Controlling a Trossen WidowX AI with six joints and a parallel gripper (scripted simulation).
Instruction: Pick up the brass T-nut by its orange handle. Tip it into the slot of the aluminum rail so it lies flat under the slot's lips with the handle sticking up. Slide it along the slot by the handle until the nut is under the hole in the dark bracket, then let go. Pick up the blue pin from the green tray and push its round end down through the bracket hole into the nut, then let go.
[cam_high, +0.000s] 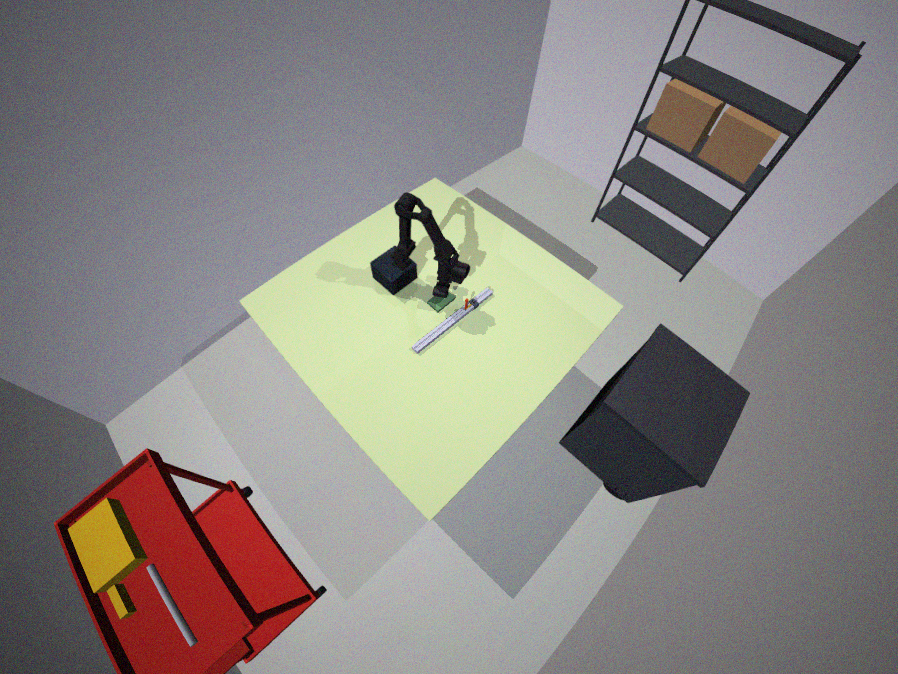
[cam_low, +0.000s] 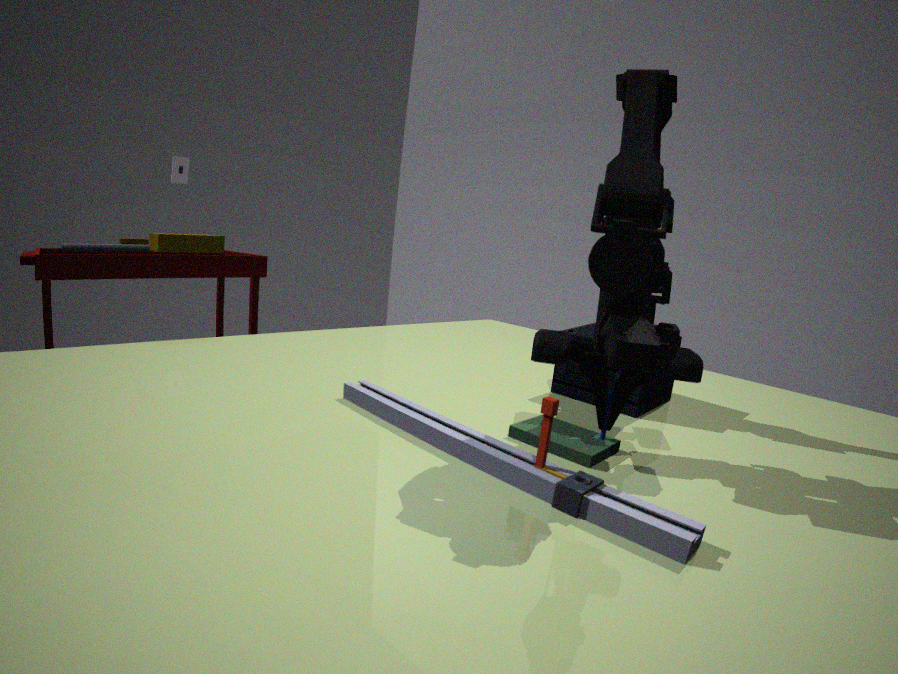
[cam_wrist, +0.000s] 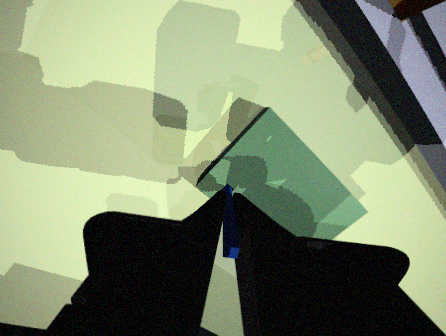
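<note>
The blue pin (cam_low: 603, 434) (cam_wrist: 230, 230) was clasped by the end effector (cam_high: 440, 292) (cam_low: 606, 424) (cam_wrist: 228, 198) at the green tray (cam_high: 441, 301) (cam_low: 565, 439) (cam_wrist: 290, 170). The wrist view showed its squared top between the fingers; the exterior view revealed only its lower tip, plus the orange handle (cam_low: 544, 435) upright beside the dark bracket (cam_low: 577, 493).

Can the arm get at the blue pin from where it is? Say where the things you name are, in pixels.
Yes, apparently: the end effector (cam_low: 606, 428) (cam_wrist: 228, 198) is already closed on the blue pin (cam_low: 602, 436) (cam_wrist: 230, 225), with nothing visible blocking it.
</note>
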